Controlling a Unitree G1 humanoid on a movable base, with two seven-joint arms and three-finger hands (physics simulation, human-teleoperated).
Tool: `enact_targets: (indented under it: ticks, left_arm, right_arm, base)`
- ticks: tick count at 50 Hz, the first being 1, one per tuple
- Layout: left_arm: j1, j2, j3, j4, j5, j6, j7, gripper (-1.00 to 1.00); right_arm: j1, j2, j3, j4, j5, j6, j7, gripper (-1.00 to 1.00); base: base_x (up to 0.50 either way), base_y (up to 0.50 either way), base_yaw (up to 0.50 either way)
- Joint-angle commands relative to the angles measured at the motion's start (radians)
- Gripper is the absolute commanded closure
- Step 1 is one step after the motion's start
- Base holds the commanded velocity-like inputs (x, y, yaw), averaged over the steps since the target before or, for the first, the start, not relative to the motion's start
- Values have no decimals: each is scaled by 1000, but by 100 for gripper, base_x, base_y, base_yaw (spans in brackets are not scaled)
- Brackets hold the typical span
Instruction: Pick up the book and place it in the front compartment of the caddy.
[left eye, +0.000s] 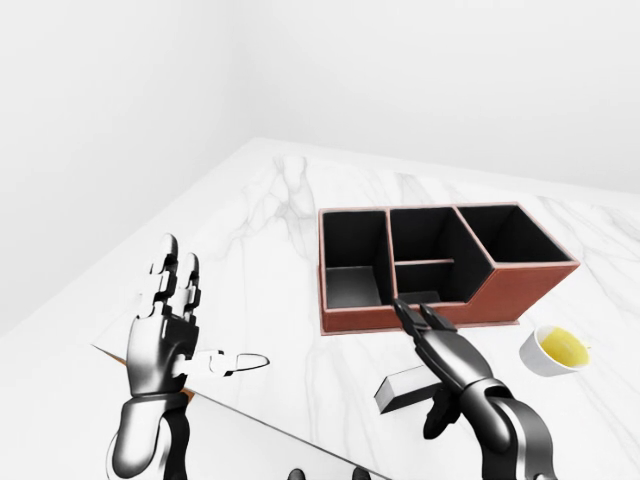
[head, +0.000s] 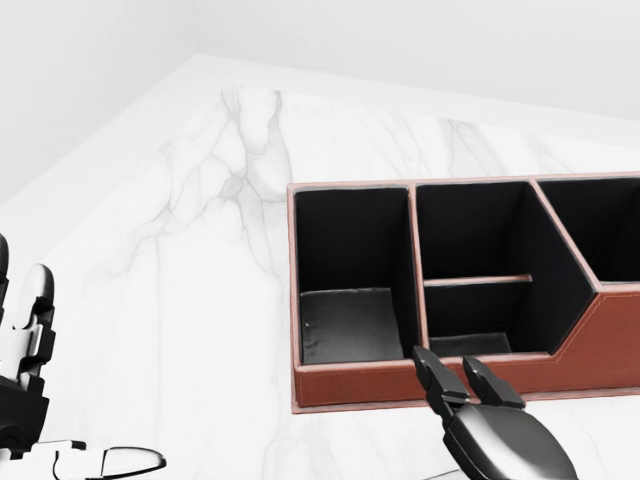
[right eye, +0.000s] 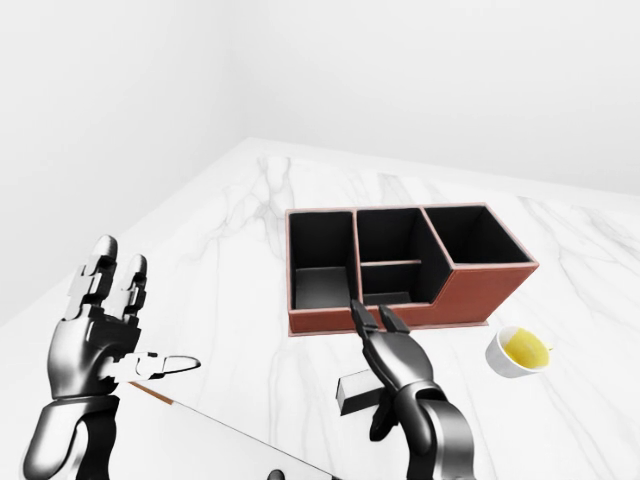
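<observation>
Right robot hand (left eye: 452, 362) low in the left-eye view, fingers (left eye: 418, 320) stretched out straight and close side by side, pinching nothing, tips right at the near brown wall of the caddy (left eye: 500, 295). Thumb hanging down under the palm. Just below and to the left of that hand, a small grey book (left eye: 403, 390) lying flat on the white marble table (left eye: 270, 250), not gripped, a little way short of the caddy. Cannot tell whether thumb and book touch. Inside the caddy, dark walls: one long part on the left, a middle part cut in two by a low wall, one more part on the right. To the right of the caddy, a white cup (left eye: 553, 350) with yellow drink in it. Far over on the left, left robot hand (left eye: 160, 345) held up, fingers spread and pointing up, thumb sticking out to the right, holding nothing.
</observation>
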Motion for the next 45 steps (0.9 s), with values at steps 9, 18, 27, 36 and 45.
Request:
enact_targets:
  ticks: [9,18,27,36,45]
  left_arm:
    - [-26,-1,-2,55,6,0,17,-100]
    - [-27,-1,-1,56,5,0,16,-100]
    - [-28,0,-2,58,5,0,17,-100]
    - [-24,-1,-6,58,8,0,17,-100]
    - [-27,-1,-1,56,4,0,17,-100]
  right_arm:
    - [-42,-11,-8,92,-39,0,0,-100]
    - [-56,-11,-3,123,-73,0,0,-100]
    - [-83,-8,15,143,-106,0,0,-100]
    - [-113,-12,37,206,-157,0,0,-100]
    - [-114,-7,80,251,-181,0,0,-100]
  base:
    - [0,0,0]
    - [0,0,0]
    - [0,0,0]
    - [0,0,0]
    - [0,0,0]
